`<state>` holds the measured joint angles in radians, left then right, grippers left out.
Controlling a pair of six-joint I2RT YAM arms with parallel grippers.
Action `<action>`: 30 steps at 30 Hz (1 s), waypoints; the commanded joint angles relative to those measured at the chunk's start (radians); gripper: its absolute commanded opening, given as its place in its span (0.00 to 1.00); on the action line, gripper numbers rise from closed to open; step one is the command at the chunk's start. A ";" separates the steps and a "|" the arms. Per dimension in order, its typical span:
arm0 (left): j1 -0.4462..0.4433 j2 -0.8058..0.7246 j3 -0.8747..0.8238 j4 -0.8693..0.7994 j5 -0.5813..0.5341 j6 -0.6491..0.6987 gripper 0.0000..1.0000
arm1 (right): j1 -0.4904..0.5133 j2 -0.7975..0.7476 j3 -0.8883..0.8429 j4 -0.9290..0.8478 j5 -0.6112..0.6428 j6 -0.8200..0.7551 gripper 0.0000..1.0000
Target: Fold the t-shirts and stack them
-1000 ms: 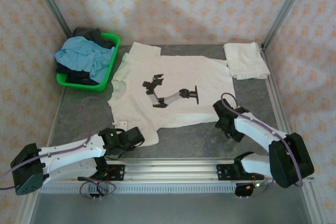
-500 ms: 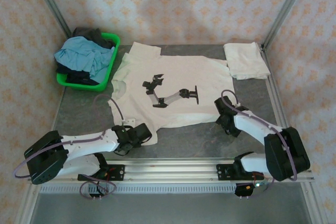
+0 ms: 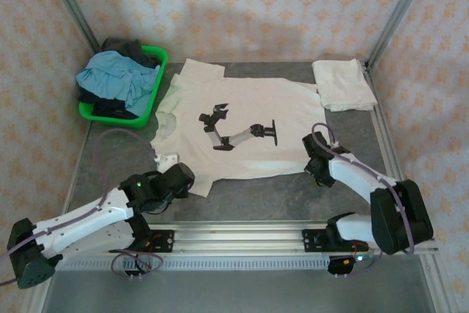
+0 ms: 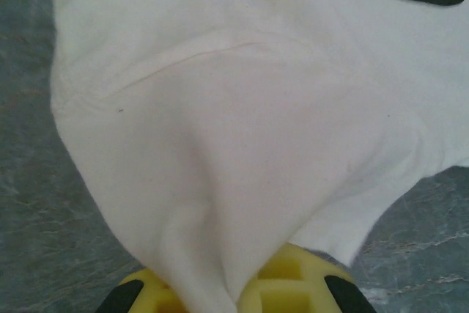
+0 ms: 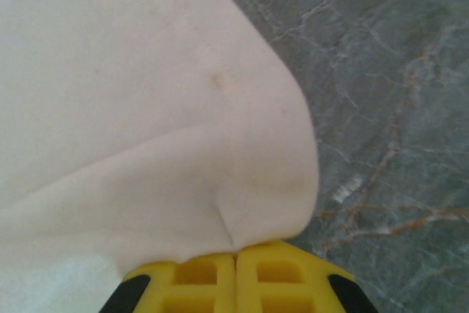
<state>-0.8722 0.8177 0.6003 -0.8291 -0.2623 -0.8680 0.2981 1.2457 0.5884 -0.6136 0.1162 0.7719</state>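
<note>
The left gripper [image 3: 189, 183] is clamped on the near sleeve of the cream graphic t-shirt [image 3: 253, 104]. The right gripper [image 3: 314, 165] pinches its near hem corner.

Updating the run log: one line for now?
left claw: shut on graphic t-shirt | right claw: shut on graphic t-shirt | folded t-shirt: far right

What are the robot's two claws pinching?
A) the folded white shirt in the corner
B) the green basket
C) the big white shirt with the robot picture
C: the left gripper and right gripper are each shut on the near edge of the spread t-shirt.
</note>
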 commanded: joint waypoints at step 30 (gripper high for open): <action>0.536 1.056 0.906 -0.010 0.015 0.504 0.00 | -0.103 0.578 0.739 -0.170 0.140 -0.350 0.00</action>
<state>-0.3492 1.8187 1.4281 -0.7895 -0.2440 -0.4065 0.2054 1.7767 1.2781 -0.7612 0.2142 0.4500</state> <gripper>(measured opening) 0.053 0.044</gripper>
